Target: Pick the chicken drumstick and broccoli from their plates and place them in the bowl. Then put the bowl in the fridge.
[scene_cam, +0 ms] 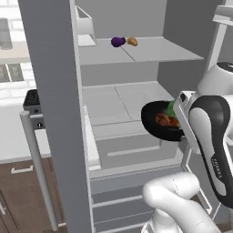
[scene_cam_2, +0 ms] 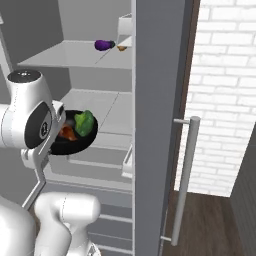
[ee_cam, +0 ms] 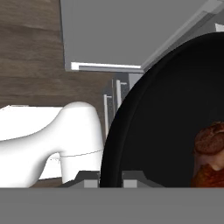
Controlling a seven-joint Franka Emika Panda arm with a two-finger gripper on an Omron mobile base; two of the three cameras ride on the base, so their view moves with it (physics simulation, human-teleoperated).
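The fridge [scene_cam: 54, 113] stands open, its door swung to the left. In front of its middle shelf [scene_cam: 118, 102] hangs the glossy black bowl [scene_cam: 152, 123], off the shelf and tilted. Inside it lie the reddish-brown chicken drumstick [scene_cam: 166, 120] and the green broccoli [scene_cam: 171, 108]. From the right the same bowl [scene_cam_2: 75, 145] carries the broccoli [scene_cam_2: 85, 122] and the drumstick [scene_cam_2: 67, 133]. My gripper [ee_cam: 110, 180] is shut on the rim of the bowl [ee_cam: 153, 131], with the drumstick [ee_cam: 210, 153] close by. The plates are out of view.
A purple vegetable [scene_cam: 118, 42] and a small orange item [scene_cam: 132, 41] rest on the upper shelf. Drawers [scene_cam: 132, 152] sit below the middle shelf. The long door handle [scene_cam: 38, 168] hangs at left; a second door [scene_cam_2: 157, 125] and its handle [scene_cam_2: 185, 180] bound the opening on the right.
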